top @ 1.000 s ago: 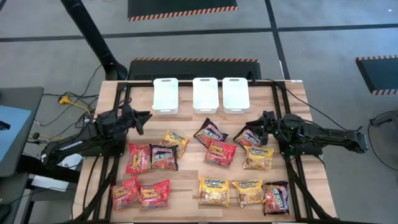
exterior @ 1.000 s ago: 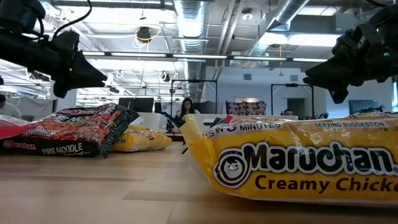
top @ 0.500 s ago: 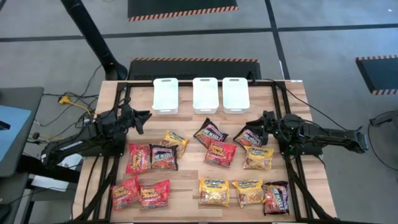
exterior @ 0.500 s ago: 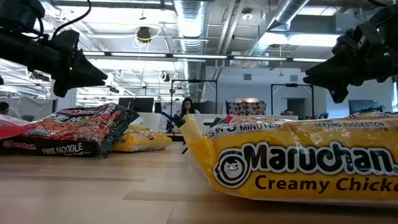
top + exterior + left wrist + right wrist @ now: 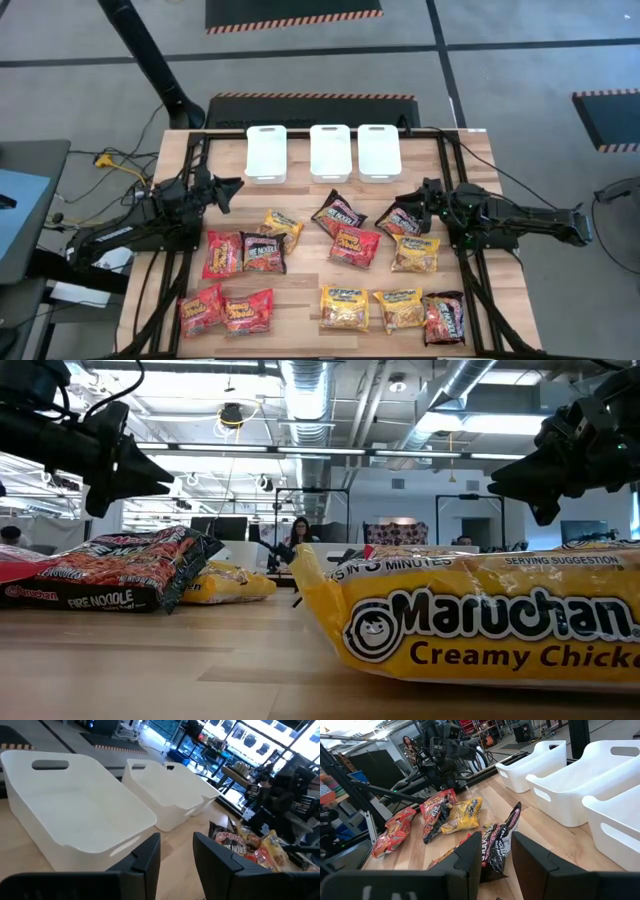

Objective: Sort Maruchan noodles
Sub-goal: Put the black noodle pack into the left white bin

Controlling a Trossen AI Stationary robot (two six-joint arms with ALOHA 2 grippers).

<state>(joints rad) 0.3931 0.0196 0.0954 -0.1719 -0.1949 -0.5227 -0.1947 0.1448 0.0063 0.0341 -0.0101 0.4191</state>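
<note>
Both arms hover low, reaching inward from the table [image 5: 300,285] sides. The left pincer [image 5: 232,187] at 9 o'clock and the right pincer [image 5: 405,203] at 3 o'clock each stand slightly open, holding nothing. Maruchan noodles [image 5: 340,243] lie scattered between and below them.

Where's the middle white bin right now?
In the high view the middle white bin sits at the table's far edge, centred between the other two white bins, beyond the scattered noodle packets.
</note>
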